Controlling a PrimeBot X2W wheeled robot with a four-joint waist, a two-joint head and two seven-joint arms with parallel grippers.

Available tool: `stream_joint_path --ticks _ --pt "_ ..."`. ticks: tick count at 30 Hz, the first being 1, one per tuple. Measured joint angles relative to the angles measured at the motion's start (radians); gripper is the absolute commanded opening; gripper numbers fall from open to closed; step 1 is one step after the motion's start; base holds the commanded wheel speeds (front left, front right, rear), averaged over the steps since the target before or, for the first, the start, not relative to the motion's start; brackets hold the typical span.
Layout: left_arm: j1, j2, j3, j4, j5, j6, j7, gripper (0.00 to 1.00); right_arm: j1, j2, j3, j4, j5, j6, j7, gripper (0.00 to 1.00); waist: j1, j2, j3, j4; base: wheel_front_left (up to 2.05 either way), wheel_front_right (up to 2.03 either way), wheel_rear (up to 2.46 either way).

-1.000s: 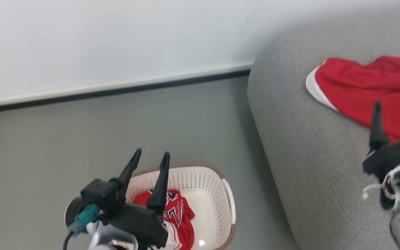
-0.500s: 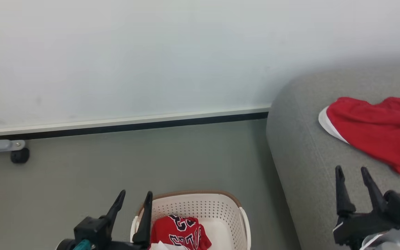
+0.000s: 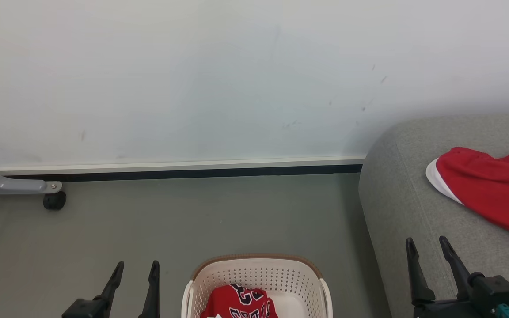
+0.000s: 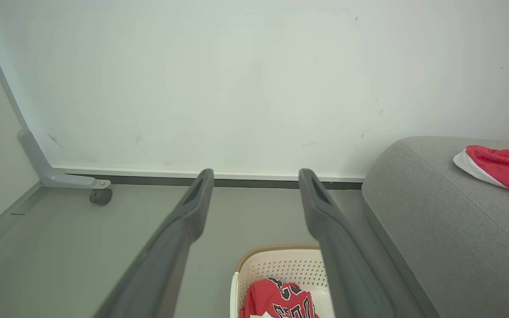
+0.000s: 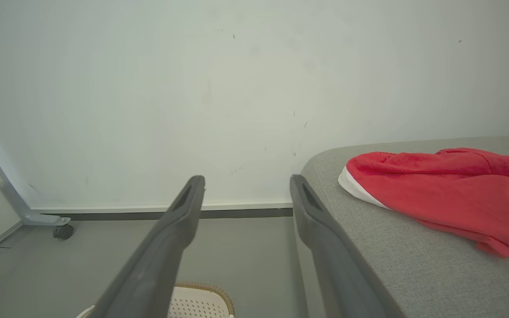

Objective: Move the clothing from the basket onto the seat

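While you are looking down through the head view, both pincers are hanging empty. Your left gripper [image 3: 137,265] is showing at 7 o'clock, its two dark fingers standing spread wide with nothing between them; the left wrist view is showing floor and wall through the gap. Your right gripper [image 3: 427,240] is sitting at 4 o'clock, jaws likewise wide and gripping nothing, fingers rising over the front edge of the seat [image 3: 396,198].

At 6 o'clock the basket [image 3: 259,257] is standing on the grey floor [image 3: 219,212], between the two grippers and near the seat's rounded end. Inside it the red jersey [image 3: 241,302] is lying crumpled. Dark white-edged characters are showing on the cloth, but folds and the picture's edge are cutting them off, so you are getting no readable word or number.

At 3 o'clock the second red garment [image 3: 488,190], white band at its 9 o'clock end, is lying on the seat, apart from both grippers.

At 9 o'clock a black caster [image 3: 54,201] on a grey frame leg [image 3: 11,185] is resting near the dark baseboard [image 3: 192,173] under the white wall [image 3: 237,88].
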Motion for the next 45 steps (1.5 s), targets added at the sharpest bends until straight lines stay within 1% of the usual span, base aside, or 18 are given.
stream_joint_path --ticks 13,29,32,34,41,45 --pt "0.007 0.005 0.029 -0.003 0.002 0.008 -0.022 1.00 0.037 0.008 -0.012 -0.053 -0.050 -0.008 0.000 1.00 0.0001 0.0002 0.002 -0.012 0.00 0.00 0.00" --pt "0.006 -0.002 0.027 -0.003 0.004 0.008 -0.025 1.00 0.036 -0.018 0.014 -0.049 -0.078 -0.007 0.008 1.00 0.0001 0.0002 0.013 -0.008 0.00 0.00 0.00" --pt "0.006 -0.002 0.028 -0.003 0.012 0.008 -0.025 1.00 0.032 -0.022 0.022 -0.040 -0.082 0.001 0.016 1.00 0.0001 0.0002 0.016 -0.009 0.00 0.00 0.00" --pt "0.006 -0.002 0.026 -0.002 0.018 0.008 -0.025 1.00 0.030 -0.033 0.030 -0.028 -0.090 0.002 0.030 1.00 0.0002 0.0002 0.017 -0.010 0.00 0.00 0.00" --pt "0.006 -0.002 0.027 0.001 0.019 0.008 -0.026 1.00 0.001 -0.088 0.057 0.000 -0.178 0.006 0.051 1.00 0.0002 0.0002 0.021 -0.020 0.00 0.00 0.00" --pt "0.006 -0.002 0.026 0.002 0.019 0.008 -0.026 1.00 -0.014 -0.094 0.061 0.014 -0.190 0.006 0.052 1.00 0.0001 0.0002 0.021 -0.024 0.00 0.00 0.00"
